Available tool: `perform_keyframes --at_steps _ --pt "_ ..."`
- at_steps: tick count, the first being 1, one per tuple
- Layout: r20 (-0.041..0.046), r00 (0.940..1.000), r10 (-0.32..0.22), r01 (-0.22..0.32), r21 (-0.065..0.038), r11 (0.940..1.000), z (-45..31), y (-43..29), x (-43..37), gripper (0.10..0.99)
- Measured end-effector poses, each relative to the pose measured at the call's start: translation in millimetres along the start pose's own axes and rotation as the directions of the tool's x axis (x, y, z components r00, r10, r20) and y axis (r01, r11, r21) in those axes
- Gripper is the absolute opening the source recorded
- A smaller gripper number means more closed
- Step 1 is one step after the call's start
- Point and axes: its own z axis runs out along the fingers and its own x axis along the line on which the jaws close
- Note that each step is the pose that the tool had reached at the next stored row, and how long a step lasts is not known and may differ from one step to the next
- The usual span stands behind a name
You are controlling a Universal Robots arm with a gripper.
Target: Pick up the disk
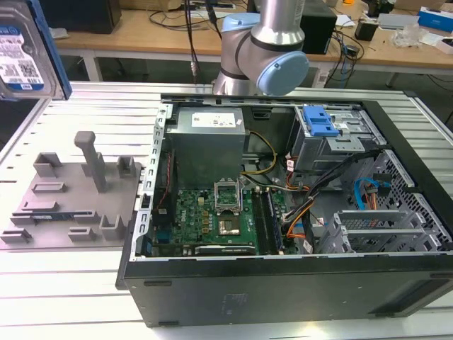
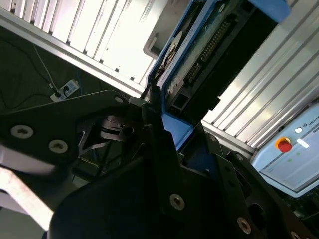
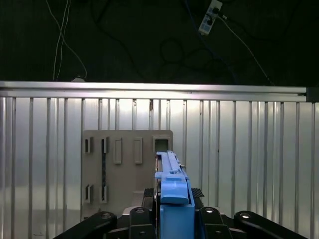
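The gripper (image 3: 172, 219) holds the blue-and-white-labelled disk (image 1: 25, 53) aloft.

Disk (image 1: 25, 53): flat rectangular hard drive with a blue-and-white printed label on its broad face and blue plastic side rails, seen at the upper corner of the exterior view's left, lifted clear of the slatted surface and standing on edge. In the first wrist view it (image 3: 172, 191) appears edge-on (blue rail foremost). In the second wrist view its (image 2: 199, 59) underside shows a connector row.
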Motion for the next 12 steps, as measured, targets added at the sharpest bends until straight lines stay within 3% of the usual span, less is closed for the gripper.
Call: perform_keyframes --at_steps 2,3,12 --pt "0.0057 1.0 0.0 0.0 0.0 1.0 -12.6 0.3 1.1 0.369" --pt "0.0074 1.0 0.0 0.0 0.0 1.0 -15.5 0.4 1.5 0.369" --pt "0.0087 1.0 0.0 0.0 0.0 1.0 -16.7 0.4 1.9 0.369"
